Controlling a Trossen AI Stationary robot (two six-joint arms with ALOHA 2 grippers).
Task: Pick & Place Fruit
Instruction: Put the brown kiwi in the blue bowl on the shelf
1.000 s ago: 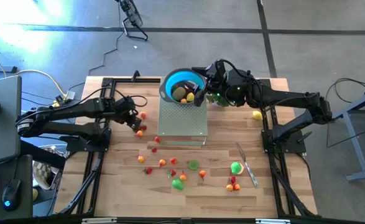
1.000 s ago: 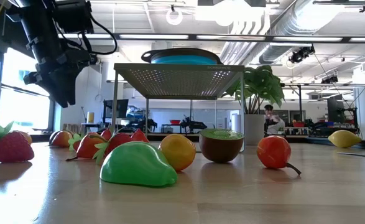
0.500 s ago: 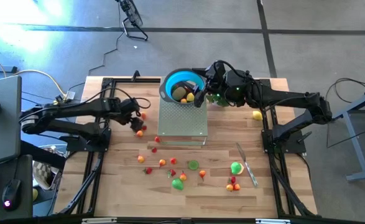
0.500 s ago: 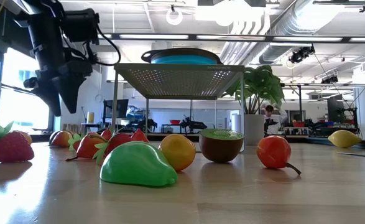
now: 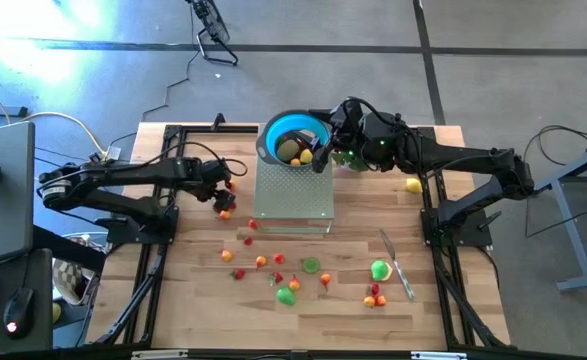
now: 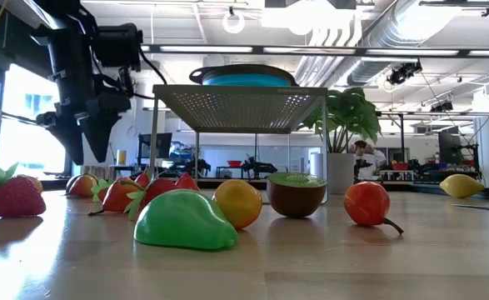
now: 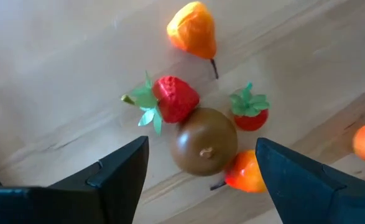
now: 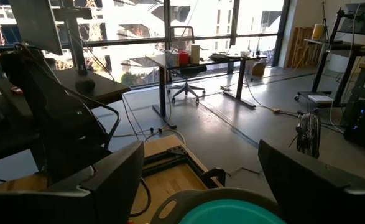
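Fruit (image 7: pixel 204 149) cluster below left gripper (image 7: pixel 198 180), one orange piece cut off

blue bowl (image 8: pixel 232 214) cut off by right wrist view's edge.

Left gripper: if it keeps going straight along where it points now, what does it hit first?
Most likely the brown fruit. The left gripper is open and points down at a cluster on the table, and that fruit sits centred between the fingers, with a strawberry touching it beyond. Depth is unclear.

Left end effector (image 7: pixel 198 171) opened, shifted twd fruit cluster (image 7: pixel 205 134).
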